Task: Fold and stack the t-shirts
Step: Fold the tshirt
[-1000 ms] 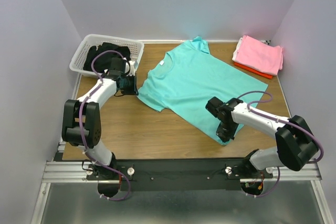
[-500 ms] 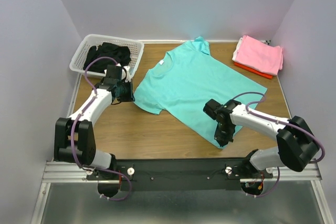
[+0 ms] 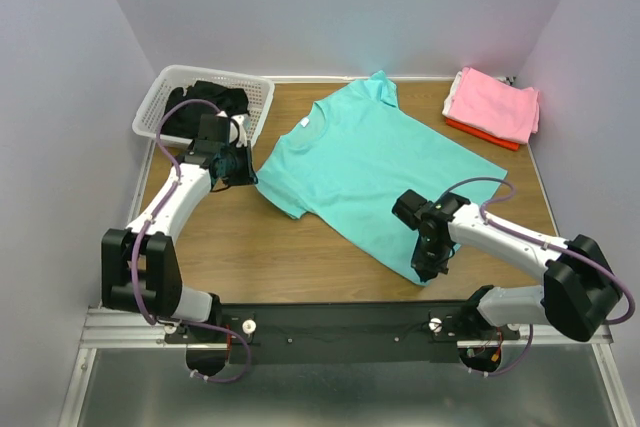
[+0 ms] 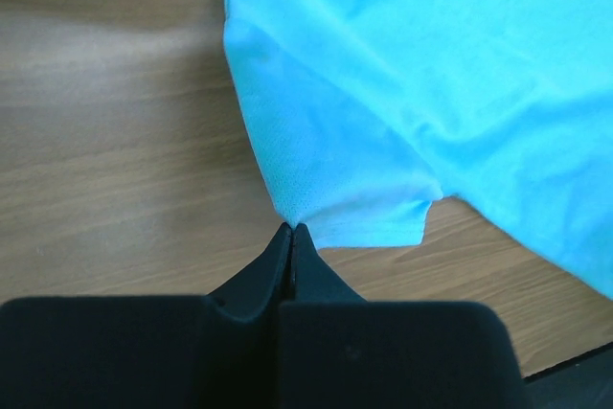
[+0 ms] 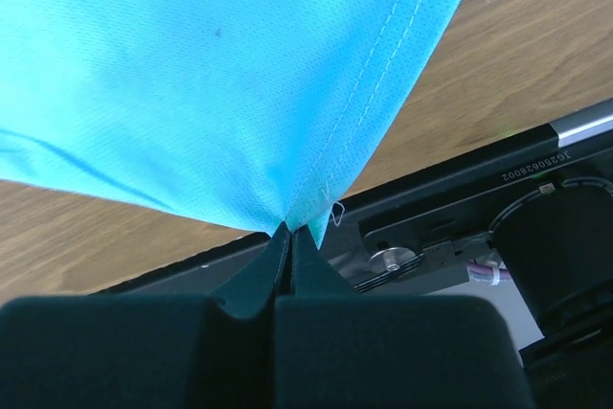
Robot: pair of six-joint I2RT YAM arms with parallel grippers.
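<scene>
The left claw point(image 4: 290, 229) was pinched fully shut, its black, wedge-shaped fingers point(image 4: 261, 273) meeting on the corner of one sleeve of the turquoise shirt point(image 3: 380, 172). The cloth was thin, fine-meshed knit. It drew to a small point at the tips and fanned out ahead and to the right of the claw in soft folds. To the left of the tips lay bare wood-grain table point(image 4: 115, 141).

The right claw point(image 5: 290, 229) was closed just as tight on the shirt's bottom corner, where two stitched hems met and a loose thread curled off. From its tips the cloth spread up and away as a smooth sheet. It looked raised off the table there, though the wrist view was too close to be sure. Below and right of that claw ran the black metal rail point(image 5: 450, 189) at the table's near edge.

From above, the shirt lay spread between the two claws, collar toward the far wall. Just beyond the left claw stood a white slatted basket point(image 3: 258, 88) with dark cloth point(image 3: 205, 102) in it. Well beyond the right claw, in the far corner, a folded pink shirt point(image 3: 492, 102) lay on an orange shirt point(image 3: 482, 133).
</scene>
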